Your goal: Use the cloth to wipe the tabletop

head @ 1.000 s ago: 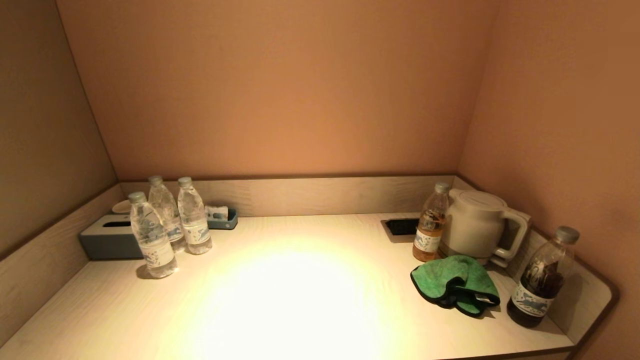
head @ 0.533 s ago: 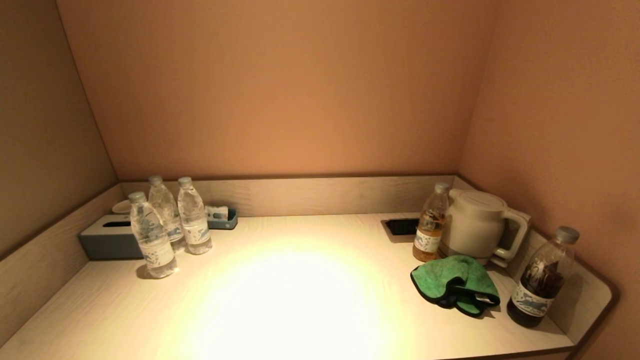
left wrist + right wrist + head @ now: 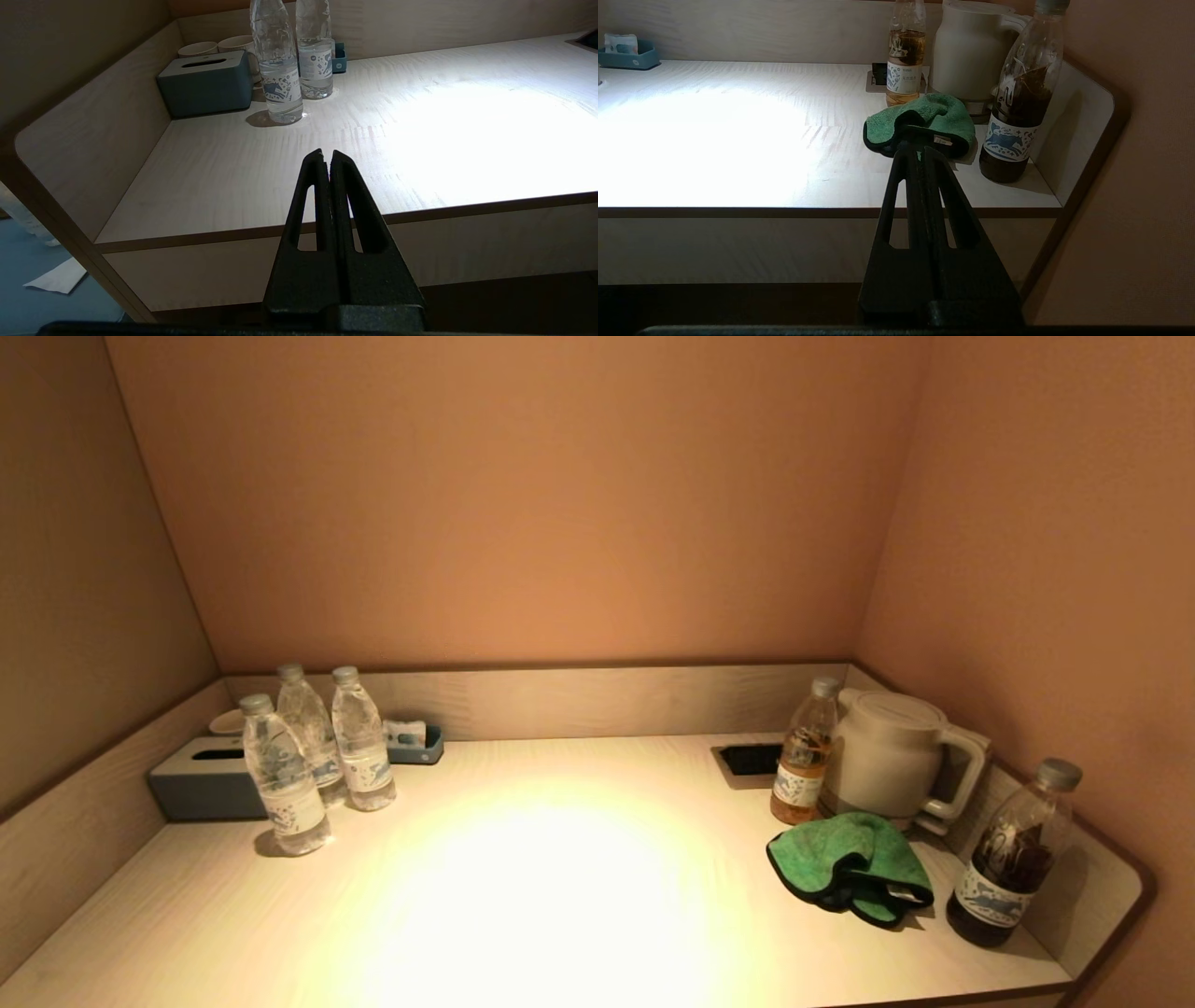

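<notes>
A crumpled green cloth (image 3: pixel 848 865) with a dark edge lies on the pale wooden tabletop (image 3: pixel 560 887) at the right, between the amber bottle and the dark bottle. It also shows in the right wrist view (image 3: pixel 924 119). My right gripper (image 3: pixel 917 150) is shut and empty, held off the table's front edge, in line with the cloth. My left gripper (image 3: pixel 325 155) is shut and empty, off the front edge on the left side. Neither gripper shows in the head view.
Three water bottles (image 3: pixel 317 756) and a grey tissue box (image 3: pixel 201 784) stand at the back left. An amber bottle (image 3: pixel 801 756), a white kettle (image 3: pixel 892 756) and a dark bottle (image 3: pixel 1008 859) crowd the right corner. A raised rim (image 3: pixel 579 700) bounds back and sides.
</notes>
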You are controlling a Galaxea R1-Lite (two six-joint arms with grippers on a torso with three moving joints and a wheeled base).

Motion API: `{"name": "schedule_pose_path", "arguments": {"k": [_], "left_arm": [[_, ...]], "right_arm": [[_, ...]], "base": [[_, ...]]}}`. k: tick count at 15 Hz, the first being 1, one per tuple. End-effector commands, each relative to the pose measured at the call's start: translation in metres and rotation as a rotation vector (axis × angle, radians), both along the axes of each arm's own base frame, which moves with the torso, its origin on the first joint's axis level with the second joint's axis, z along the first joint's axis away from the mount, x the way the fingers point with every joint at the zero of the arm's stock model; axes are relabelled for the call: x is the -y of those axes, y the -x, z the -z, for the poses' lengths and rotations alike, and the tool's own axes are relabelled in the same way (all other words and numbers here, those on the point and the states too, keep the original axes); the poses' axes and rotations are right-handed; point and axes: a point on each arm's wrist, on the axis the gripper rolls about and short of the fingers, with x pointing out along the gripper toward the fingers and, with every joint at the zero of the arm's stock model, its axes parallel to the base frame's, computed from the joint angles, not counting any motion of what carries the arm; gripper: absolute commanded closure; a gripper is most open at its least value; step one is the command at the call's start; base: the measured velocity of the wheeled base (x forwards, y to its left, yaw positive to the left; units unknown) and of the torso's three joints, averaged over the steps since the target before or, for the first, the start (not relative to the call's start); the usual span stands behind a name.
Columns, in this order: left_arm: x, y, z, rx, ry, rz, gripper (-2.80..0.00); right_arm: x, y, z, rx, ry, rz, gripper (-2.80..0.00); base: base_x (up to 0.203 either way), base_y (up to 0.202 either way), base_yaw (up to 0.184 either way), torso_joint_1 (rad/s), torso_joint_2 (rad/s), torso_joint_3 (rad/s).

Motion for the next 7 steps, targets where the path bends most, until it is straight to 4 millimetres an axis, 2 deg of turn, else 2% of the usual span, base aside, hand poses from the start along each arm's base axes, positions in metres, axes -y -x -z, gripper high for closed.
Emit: {"name": "schedule_pose_path", "arguments": {"k": [1, 7], "left_arm": [[0.0000, -0.0001, 0.0000, -0.001, 0.000, -0.001, 0.00], [0.0000, -0.0001, 0.0000, -0.001, 0.000, 0.000, 0.00]], "right_arm": [[0.0000, 0.0000, 0.0000, 0.001, 0.001, 0.000, 0.00], [0.0000, 0.0000, 0.0000, 0.001, -0.005, 0.000, 0.00]], "base": [[0.000, 0.000, 0.000, 0.000, 0.00, 0.000], [0.000, 0.000, 0.000, 0.000, 0.00, 0.000]]}}
